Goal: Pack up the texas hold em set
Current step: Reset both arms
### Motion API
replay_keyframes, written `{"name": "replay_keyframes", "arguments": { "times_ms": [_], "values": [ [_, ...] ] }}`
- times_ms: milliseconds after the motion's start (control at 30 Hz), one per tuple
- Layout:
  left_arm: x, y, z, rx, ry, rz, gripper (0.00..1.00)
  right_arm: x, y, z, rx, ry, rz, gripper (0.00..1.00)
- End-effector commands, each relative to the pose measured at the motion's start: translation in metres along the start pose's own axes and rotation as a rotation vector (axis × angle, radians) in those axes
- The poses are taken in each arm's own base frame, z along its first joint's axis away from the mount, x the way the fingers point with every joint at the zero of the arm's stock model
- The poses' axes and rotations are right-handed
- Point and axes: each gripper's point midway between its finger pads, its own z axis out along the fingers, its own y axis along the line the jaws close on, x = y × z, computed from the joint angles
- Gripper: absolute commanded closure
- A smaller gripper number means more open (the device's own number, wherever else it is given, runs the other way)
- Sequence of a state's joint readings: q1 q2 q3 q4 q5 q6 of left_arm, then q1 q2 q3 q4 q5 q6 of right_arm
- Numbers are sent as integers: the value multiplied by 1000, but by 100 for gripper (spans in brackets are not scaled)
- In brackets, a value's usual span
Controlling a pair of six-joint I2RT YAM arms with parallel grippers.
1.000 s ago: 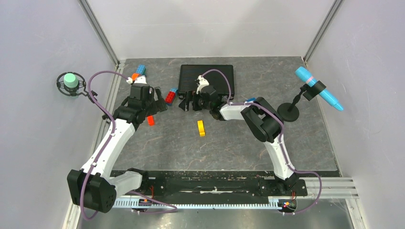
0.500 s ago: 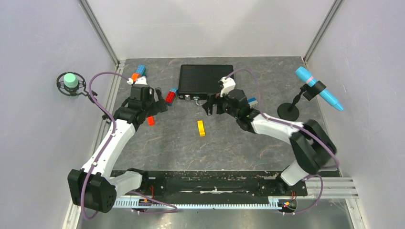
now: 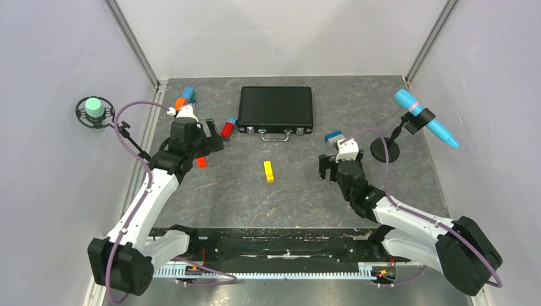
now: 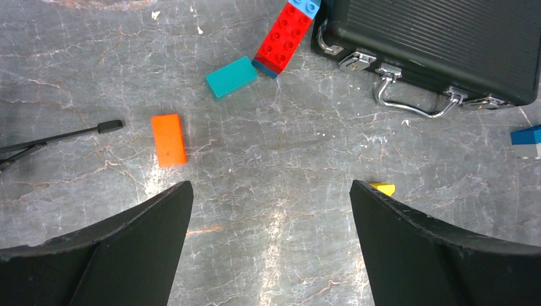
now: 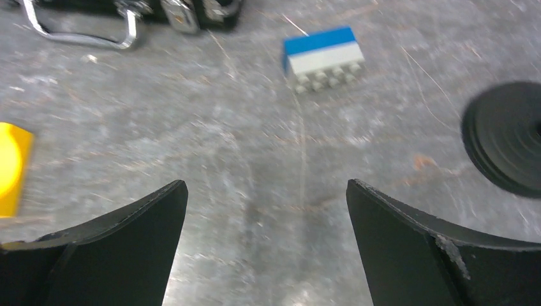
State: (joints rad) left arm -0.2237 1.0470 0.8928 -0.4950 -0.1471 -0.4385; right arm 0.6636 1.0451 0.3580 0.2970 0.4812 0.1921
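The texas hold em set is a black briefcase [image 3: 275, 107] lying closed at the back of the table, its silver handle [image 3: 275, 135] toward me. The left wrist view shows the case [image 4: 440, 44] and its handle [image 4: 411, 105] at the upper right. My left gripper [image 3: 205, 145] hovers open to the left of the case, and its jaws [image 4: 271, 186] hold nothing. My right gripper [image 3: 329, 169] is open near the front right, well clear of the case. Only bare table lies under it [image 5: 266, 183]. No chips are in view.
Loose bricks lie around: red-blue [image 3: 227, 127], orange [image 3: 201, 162], teal [image 4: 231, 77], blue-white [image 3: 333, 136], blue-orange [image 3: 185, 97]. A yellow block [image 3: 268, 171] sits mid-table. A blue pen on a black stand [image 3: 385, 150] is at the right. A green-capped ring [image 3: 95, 108] sits on a black stand at the left.
My right arm has swung back from the case's handle to the near right of the table, still open. The left arm has barely shifted.
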Motion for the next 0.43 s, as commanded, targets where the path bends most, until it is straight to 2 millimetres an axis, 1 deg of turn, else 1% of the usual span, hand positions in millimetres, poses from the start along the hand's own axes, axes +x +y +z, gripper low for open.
{"name": "replay_keyframes", "arguments": {
  "times_ms": [0,100,167,400],
  "values": [
    [-16,-4,-3,27,-71,22,0,4,-27,-8,112,-58,8,2],
    [-16,-2,-3,14,-70,19,0,14,-29,-9,113,-44,9,2],
    [-16,-1,-3,11,-69,17,0,17,-30,-9,119,-36,9,2],
    [-16,1,-2,-6,-62,13,0,17,-29,-9,117,-43,35,2]
  ]
}}
